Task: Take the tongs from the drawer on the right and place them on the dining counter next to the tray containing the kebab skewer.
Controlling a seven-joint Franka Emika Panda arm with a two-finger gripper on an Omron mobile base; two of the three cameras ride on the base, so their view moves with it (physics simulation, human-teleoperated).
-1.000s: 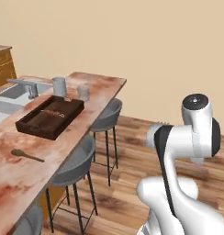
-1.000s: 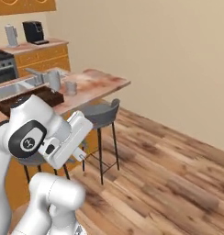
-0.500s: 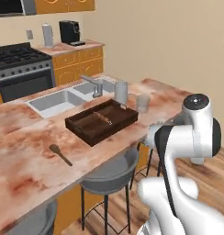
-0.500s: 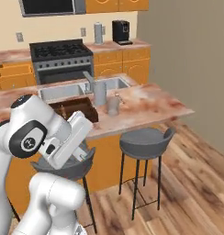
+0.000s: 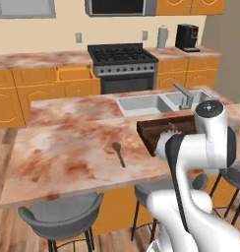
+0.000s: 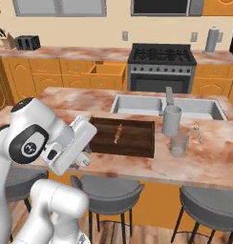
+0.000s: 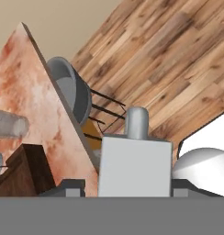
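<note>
Light-grey tongs [image 7: 136, 153] clamped between the gripper [image 7: 127, 190] fingers, rounded end toward 12 o'clock in hand view. Held off the near edge of the dining counter [image 6: 137, 169], at 8 o'clock from the brown tray [image 6: 122, 137] with skewer [image 6: 118, 132]. Orange drawer [image 6: 107, 75] open at far wall.

Glossy white arm [image 5: 200, 162] — rounded segments, dark joint bands — grey cap discs
</note>
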